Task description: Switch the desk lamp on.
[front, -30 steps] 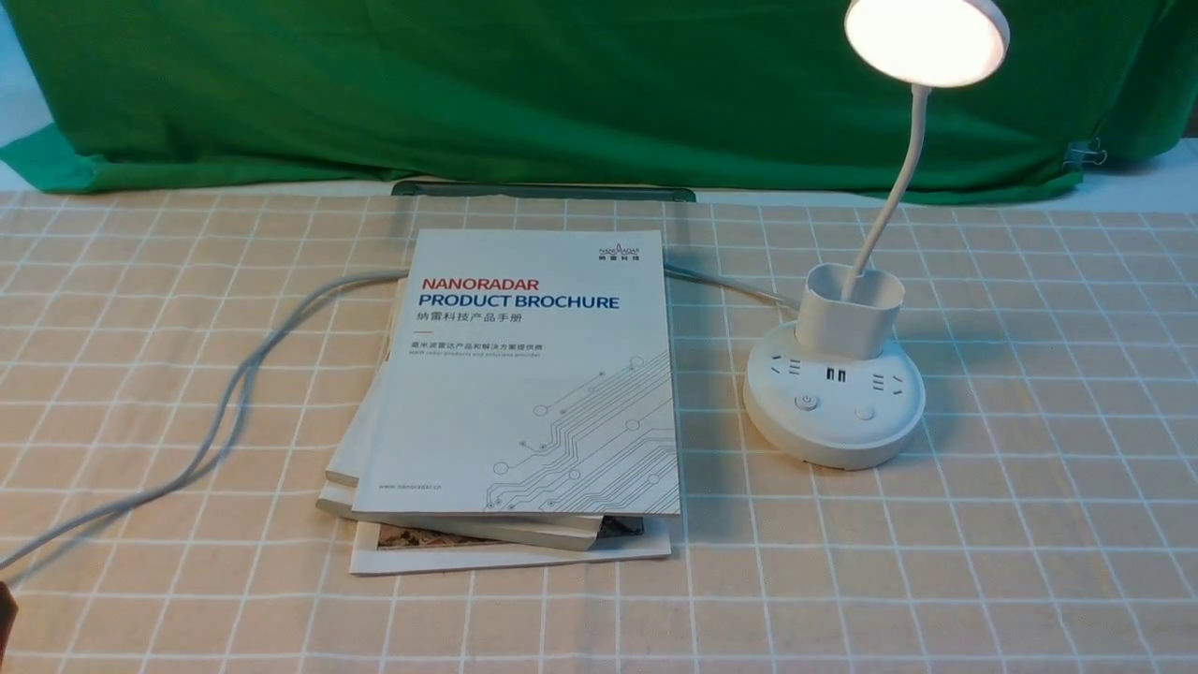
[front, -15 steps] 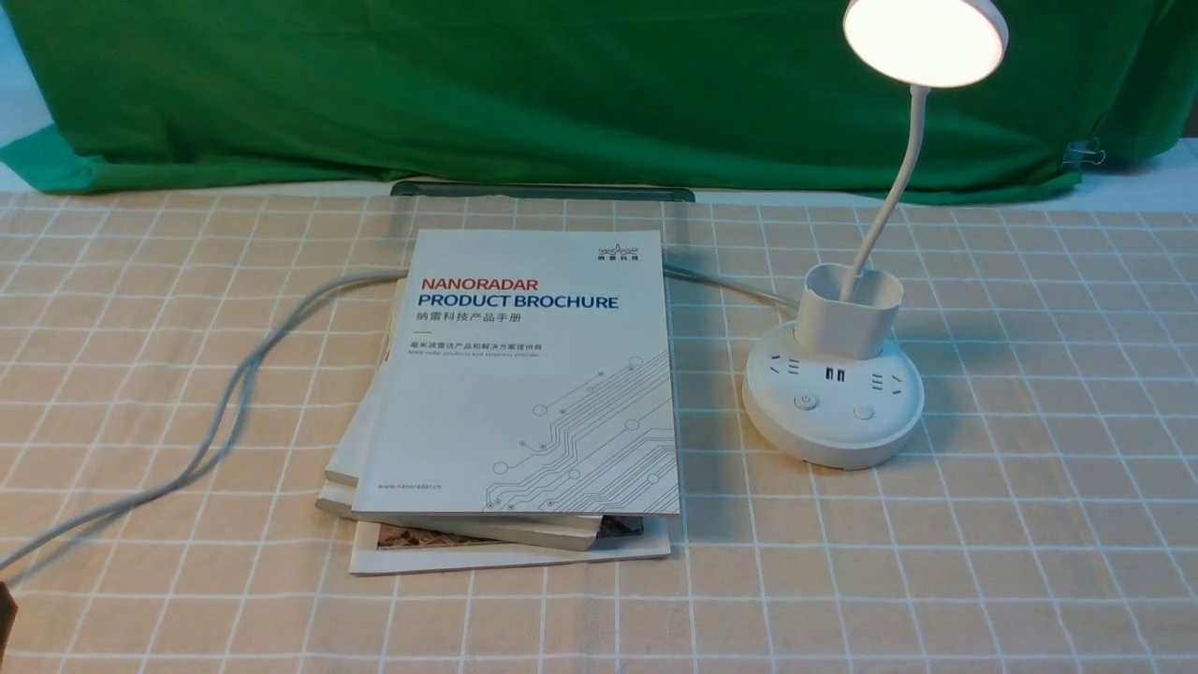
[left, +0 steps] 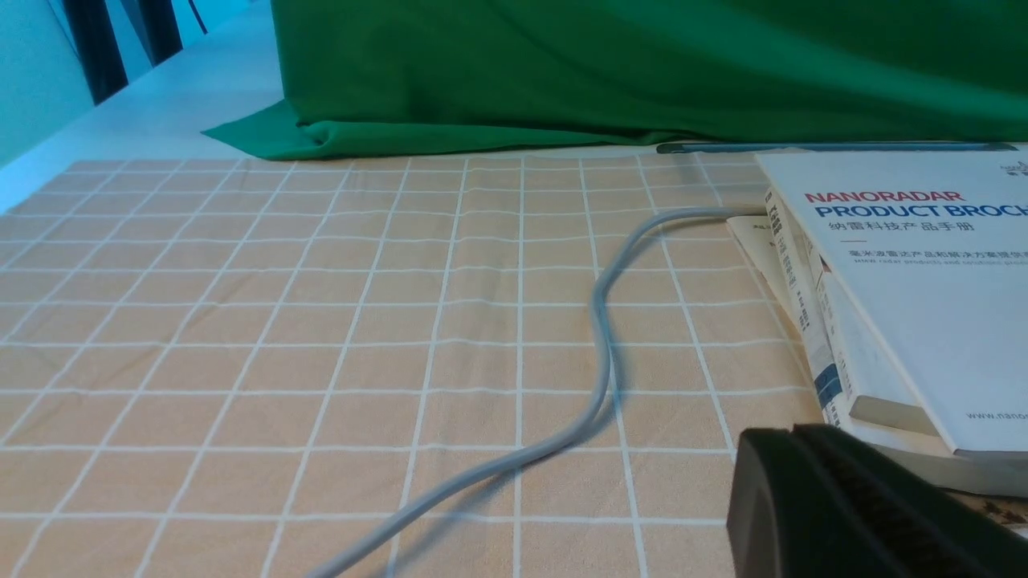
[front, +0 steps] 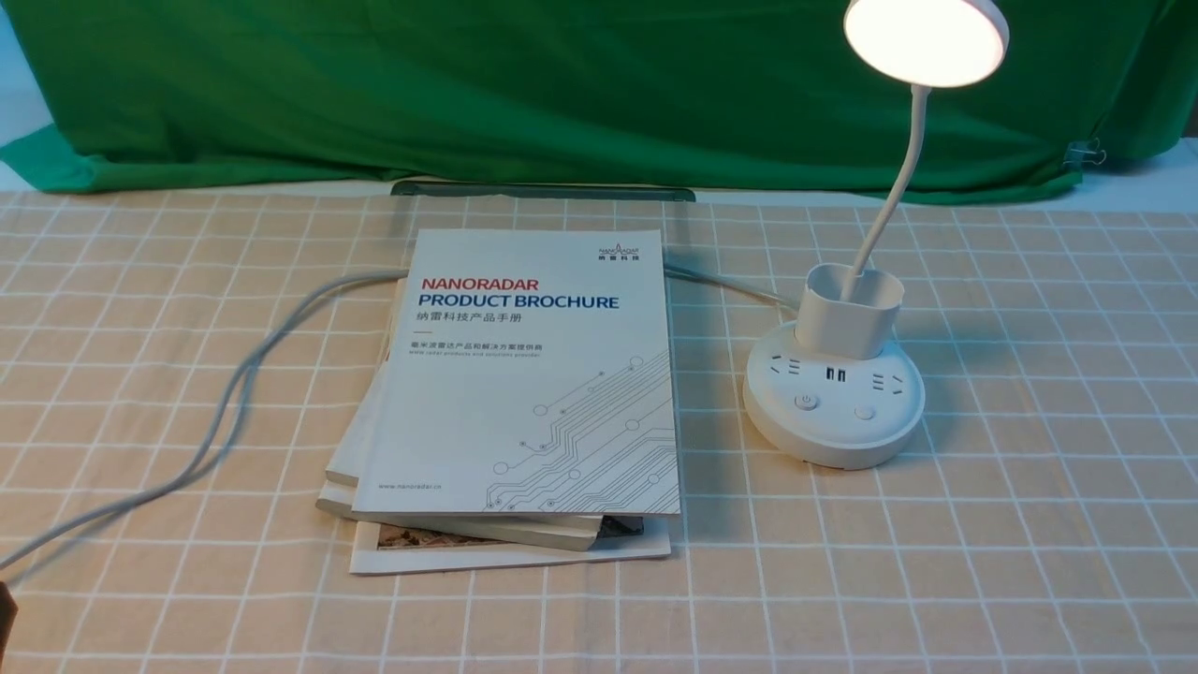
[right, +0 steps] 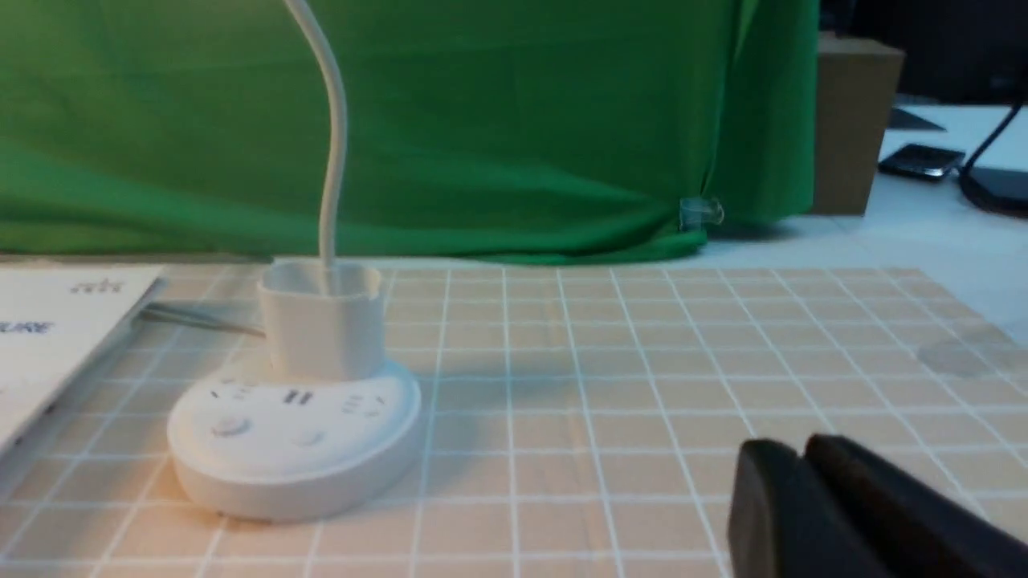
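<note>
The white desk lamp (front: 833, 402) stands on the checked cloth at the right. Its round head (front: 925, 39) glows brightly at the top of a thin curved neck (front: 894, 192). The round base carries sockets, USB ports and two buttons (front: 806, 402). It also shows in the right wrist view (right: 295, 425). My left gripper (left: 791, 437) is shut and empty, raised well above the table. My right gripper (right: 803, 451) is shut and empty, raised well above the table. Only a dark sliver of the left gripper shows at the front view's lower left edge (front: 6, 613).
A stack of brochures and books (front: 524, 393) lies left of the lamp. A grey power cable (front: 234, 393) runs from under the books to the front left. A green cloth (front: 562, 84) hangs at the back. A cardboard box (right: 851, 120) stands far right.
</note>
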{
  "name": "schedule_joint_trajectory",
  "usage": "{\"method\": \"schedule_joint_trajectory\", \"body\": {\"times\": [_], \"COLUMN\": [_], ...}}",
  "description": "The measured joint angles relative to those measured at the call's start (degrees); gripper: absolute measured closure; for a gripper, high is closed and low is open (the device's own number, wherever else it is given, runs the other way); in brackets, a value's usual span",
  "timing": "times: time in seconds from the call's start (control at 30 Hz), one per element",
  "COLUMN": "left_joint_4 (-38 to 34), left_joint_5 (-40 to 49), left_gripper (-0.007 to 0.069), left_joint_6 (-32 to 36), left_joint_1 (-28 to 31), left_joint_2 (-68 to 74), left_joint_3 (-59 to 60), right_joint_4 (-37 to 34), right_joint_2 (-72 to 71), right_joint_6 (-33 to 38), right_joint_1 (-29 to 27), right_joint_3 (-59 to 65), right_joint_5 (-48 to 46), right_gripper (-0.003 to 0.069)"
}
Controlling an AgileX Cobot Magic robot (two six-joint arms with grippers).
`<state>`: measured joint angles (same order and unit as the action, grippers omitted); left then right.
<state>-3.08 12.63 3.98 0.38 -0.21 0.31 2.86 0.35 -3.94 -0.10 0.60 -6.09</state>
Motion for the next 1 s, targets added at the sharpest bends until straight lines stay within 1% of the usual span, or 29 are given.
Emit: {"method": "schedule_joint_trajectory", "body": {"times": [0.13,0.2,1.0], "left_joint_4": [0.0,0.0,0.0], "left_joint_5": [0.0,0.0,0.0], "left_gripper": [0.0603,0.0603,0.0603], "left_joint_6": [0.0,0.0,0.0], "left_joint_1": [0.0,0.0,0.0], "left_joint_2": [0.0,0.0,0.0], "left_joint_3": [0.0,0.0,0.0], "right_joint_4": [0.2,0.2,-0.2], "right_joint_2": [-0.1,-0.1,-0.1], "right_joint_6": [-0.9,-0.9,-1.1], "right_joint_1": [0.0,0.0,0.0], "right_joint_3": [0.0,0.0,0.0], "right_joint_5": [-4.7,-5.5,-6.4], "right_gripper": [0.0546,0.0541,0.0461]}}
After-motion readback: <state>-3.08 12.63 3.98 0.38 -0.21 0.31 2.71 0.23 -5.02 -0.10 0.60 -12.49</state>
